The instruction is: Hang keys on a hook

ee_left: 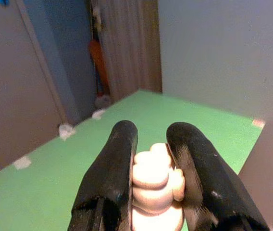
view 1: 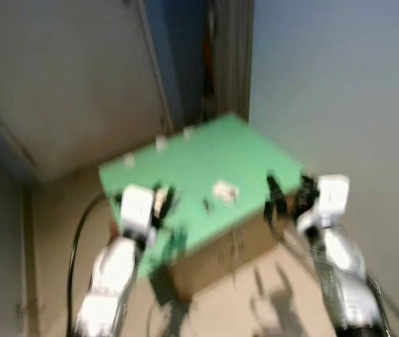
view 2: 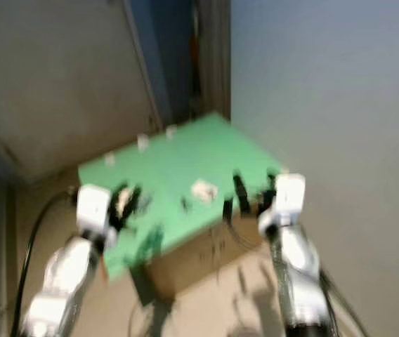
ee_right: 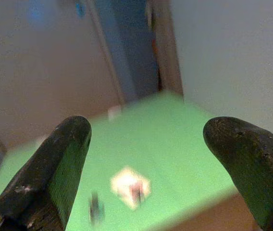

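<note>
A green-topped cabinet stands before me; both eye views are blurred. On it lies a small pale tag with a dark piece (view 1: 224,191), also seen ahead of the right gripper (ee_right: 130,186). A tiny dark item (view 1: 206,205) lies beside the tag; I cannot tell whether either is the keys. My left gripper (ee_left: 152,132) is over the cabinet's near left part, shut on a cream-white lumpy object (ee_left: 155,180). My right gripper (ee_right: 148,127) hovers open at the cabinet's near right corner (view 1: 275,193), nothing between its fingers.
Bits of white tape (view 1: 161,144) dot the far edge of the green top. A grey wall (view 1: 340,84) rises at the right, a pale door (view 1: 59,77) at the left, a dark gap (view 1: 213,56) between them. A black cable (view 1: 76,239) runs through the air along my left arm.
</note>
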You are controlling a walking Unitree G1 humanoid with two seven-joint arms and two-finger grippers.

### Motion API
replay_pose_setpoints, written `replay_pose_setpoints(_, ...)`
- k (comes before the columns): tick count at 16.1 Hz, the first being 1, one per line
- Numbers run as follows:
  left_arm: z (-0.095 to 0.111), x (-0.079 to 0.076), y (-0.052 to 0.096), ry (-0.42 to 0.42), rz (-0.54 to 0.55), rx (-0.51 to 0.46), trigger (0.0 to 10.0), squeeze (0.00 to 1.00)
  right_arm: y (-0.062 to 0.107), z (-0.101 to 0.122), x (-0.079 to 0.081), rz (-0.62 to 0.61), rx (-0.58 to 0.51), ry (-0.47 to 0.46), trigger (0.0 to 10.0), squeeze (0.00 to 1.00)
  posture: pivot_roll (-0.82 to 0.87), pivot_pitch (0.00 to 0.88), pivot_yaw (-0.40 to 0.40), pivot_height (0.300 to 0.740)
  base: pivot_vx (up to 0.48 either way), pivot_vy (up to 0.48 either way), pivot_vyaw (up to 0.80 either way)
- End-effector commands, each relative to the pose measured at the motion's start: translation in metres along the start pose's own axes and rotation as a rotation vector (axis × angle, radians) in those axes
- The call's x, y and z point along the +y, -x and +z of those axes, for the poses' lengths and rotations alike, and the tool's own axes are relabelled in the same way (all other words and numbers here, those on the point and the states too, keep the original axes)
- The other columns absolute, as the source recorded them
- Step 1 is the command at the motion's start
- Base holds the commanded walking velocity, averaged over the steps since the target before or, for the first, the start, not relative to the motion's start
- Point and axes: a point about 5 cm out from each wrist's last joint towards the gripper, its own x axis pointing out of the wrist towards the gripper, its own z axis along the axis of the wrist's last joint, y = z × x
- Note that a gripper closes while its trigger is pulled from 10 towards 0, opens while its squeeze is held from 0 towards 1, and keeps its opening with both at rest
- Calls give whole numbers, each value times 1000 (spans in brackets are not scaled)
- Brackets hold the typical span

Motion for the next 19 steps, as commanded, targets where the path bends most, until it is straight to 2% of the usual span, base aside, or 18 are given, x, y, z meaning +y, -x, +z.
replay_pose_setpoints(1, 1, 6, 0, -15, 6, 0, 0, 0, -3, 1, 4, 11, 5, 7, 10000, 0, -220, 0, 133, 740, 0, 0, 0)
replay_pose_setpoints(5, 4, 6, -8, -34, -18, -13, 0, 0, -6, 0, 5, 17, 11, 34, 10000, 0, -233, 0, 142, 740, 0, 0, 0)
replay_pose_setpoints(8, 7, 5, -13, -43, -30, -19, 0, 0, -7, -2, 7, 27, 22, 28, 10000, 0, -239, 0, 148, 740, 0, 0, -627)
replay_pose_setpoints(19, 10, -7, -25, -68, -162, -35, 0, 0, -8, -5, 5, 19, 37, 24, 10000, 0, -262, 0, 165, 740, 0, -465, -715)
